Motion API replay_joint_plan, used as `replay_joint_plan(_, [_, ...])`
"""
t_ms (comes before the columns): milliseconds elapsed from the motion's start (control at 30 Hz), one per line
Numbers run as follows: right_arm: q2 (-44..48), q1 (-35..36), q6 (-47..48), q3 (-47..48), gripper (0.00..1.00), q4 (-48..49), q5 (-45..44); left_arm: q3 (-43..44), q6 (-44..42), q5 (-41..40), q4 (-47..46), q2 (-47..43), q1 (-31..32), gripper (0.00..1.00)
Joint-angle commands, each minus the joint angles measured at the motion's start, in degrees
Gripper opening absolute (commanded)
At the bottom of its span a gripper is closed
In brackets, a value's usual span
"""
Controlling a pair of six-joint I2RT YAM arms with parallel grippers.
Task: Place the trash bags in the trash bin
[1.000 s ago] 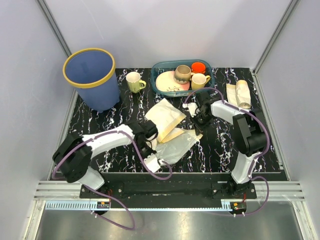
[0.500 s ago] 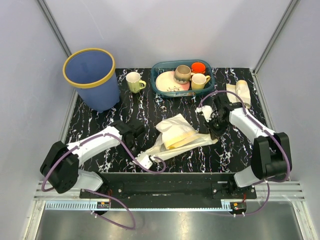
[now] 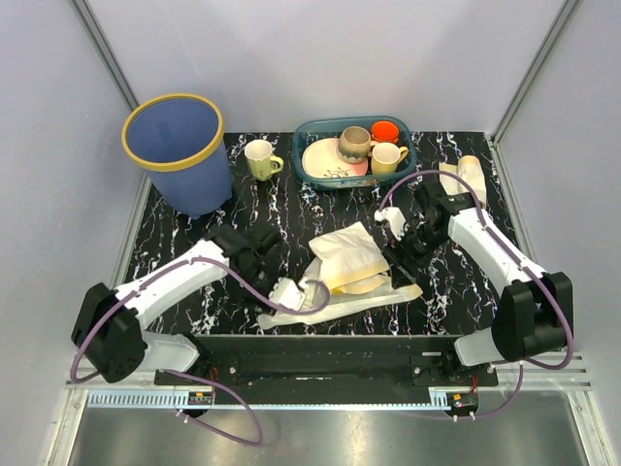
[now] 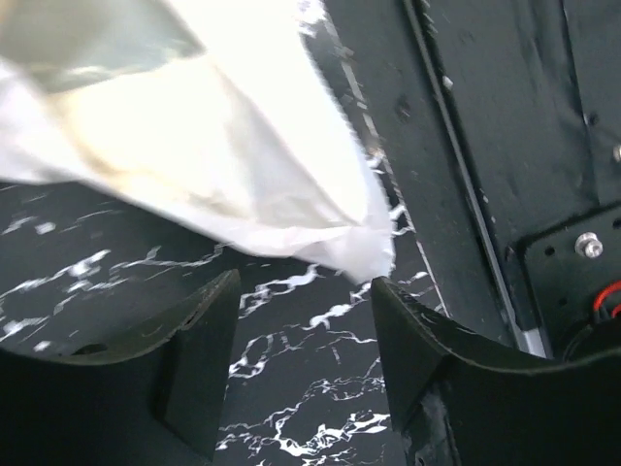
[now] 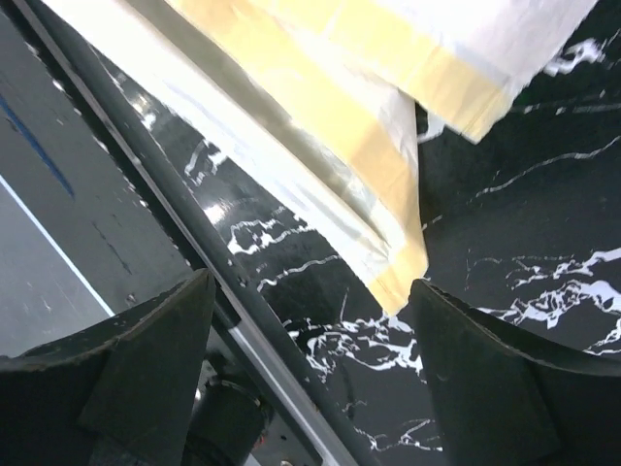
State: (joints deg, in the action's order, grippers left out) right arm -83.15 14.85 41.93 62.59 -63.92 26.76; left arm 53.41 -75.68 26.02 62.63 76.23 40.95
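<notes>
Black marbled bench (image 3: 456,291), seen from above. Trash bags (image 3: 351,264) lie in one heap at centre, toward the near edge, long axis roughly 9-to-3 o'clock. Left pincer (image 3: 288,292) sits at the heap's 9 o'clock end, right pincer (image 3: 395,258) at its 3 o'clock end. Both are wide and empty, a bag corner just ahead of each. Trash bin (image 3: 197,184) stands well apart, at 10 o'clock from the heap. Judgement: left arm is nearer the bin.

Right claw (image 5: 312,316) spread wide, nothing gripped. Trash bags (image 5: 320,126) lie flat on the black marbled surface (image 5: 524,223), layered, with a yellowish band along one edge. One corner points down into the gap between the fingers. Dark edge rail (image 5: 116,184) runs diagonally on the left.
</notes>
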Motion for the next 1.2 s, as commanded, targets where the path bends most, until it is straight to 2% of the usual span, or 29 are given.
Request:
replay_joint_plan(0, [2.4,0.6,-4.5,4.3,0.88,2.0,7.7,7.9,11.2,9.6,-0.8,-3.8,-3.8,0.61])
replay_joint_plan(133, [0.0,1.4,-11.1,5.4,0.83,2.4,9.7,10.2,27.1,10.1,-10.8,-2.1,-4.7,0.68])
replay_joint_plan(300, [-0.9,3.2,-19.2,3.2,0.81,7.1,14.8,6.2,36.7,6.6,-23.0,0.6,-3.3,0.70])
replay_joint_plan(333, [-1.1,3.5,-22.4,3.1,0.81,9.1,15.0,5.9,40.1,3.9,-26.6,1.4,-2.4,0.70])
replay_joint_plan(467, [-1.7,5.4,-31.1,0.8,0.80,16.6,18.6,6.5,43.7,0.6,-31.5,7.6,0.4,0.69])
replay_joint_plan(667, [-3.3,7.9,-43.3,-3.6,0.77,27.7,19.5,6.8,48.4,-3.1,-38.9,14.3,3.2,0.69])
replay_joint_plan(767, [-6.0,7.0,-46.0,-4.5,0.76,27.6,21.2,8.3,50.5,-4.3,-39.8,17.6,3.2,0.64])
replay_joint_plan(800, [-6.1,6.4,-46.5,-4.9,0.76,27.6,21.7,8.4,50.9,-4.2,-40.1,17.8,3.1,0.57])
replay_joint_plan(867, [-5.6,4.6,-48.3,-6.1,0.75,28.1,22.7,7.5,53.2,-3.8,-41.2,17.5,2.2,0.38])
replay_joint_plan(900, [-5.3,4.2,-49.0,-6.4,0.76,28.1,22.8,7.3,54.8,-2.7,-42.7,17.2,1.3,0.17])
replay_joint_plan(967, [-3.5,3.9,-51.8,-7.8,0.77,30.4,23.1,7.4,61.9,1.4,-44.0,16.9,-2.4,0.02])
replay_joint_plan(1033, [-1.7,3.9,-55.9,-9.2,0.76,35.6,23.2,7.8,68.4,5.7,-45.3,17.3,-5.5,0.00])
replay_joint_plan(1167, [1.9,4.6,-64.9,-13.9,0.79,46.3,21.7,8.6,74.2,8.1,-46.6,17.0,-6.2,0.00])
